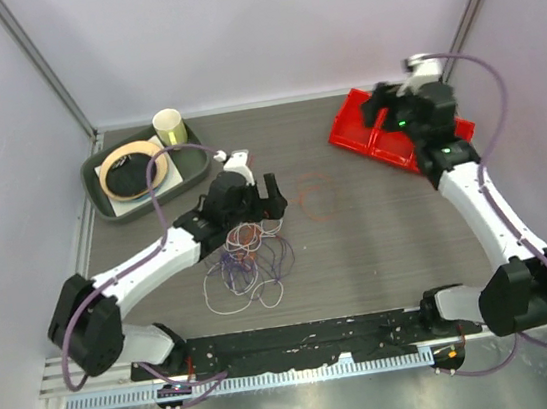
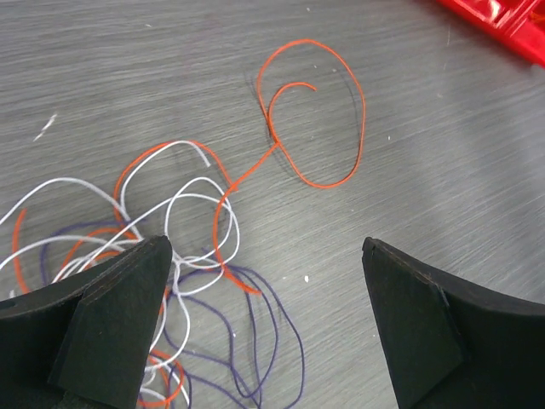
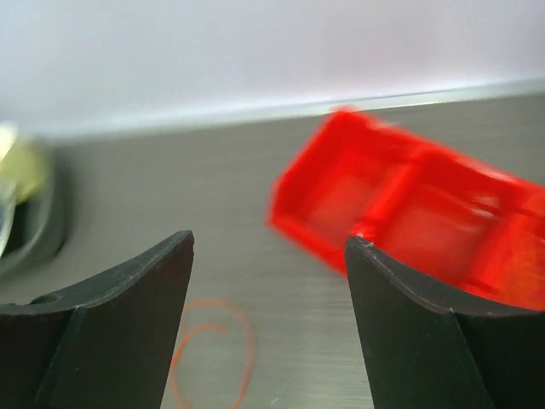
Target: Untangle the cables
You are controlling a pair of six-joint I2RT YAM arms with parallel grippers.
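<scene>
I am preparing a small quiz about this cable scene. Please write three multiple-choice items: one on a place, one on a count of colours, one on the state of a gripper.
1. Where does the orange-red loop lie?
A. Inside the red bin
B. On the table, between the tangle and the red bin
C. On top of the tangle

2. How many colours do the cables show?
A. One
B. Two
C. Three

3. The left gripper is:
A. Open, gripping nothing
B. Shut on a purple cable
C. Shut on the red bin

Answers: 1 B, the top view shows the loop on bare table between the two; 2 C, orange-red, white and purple strands show; 3 A, its jaws stand wide apart above the cables.
</scene>
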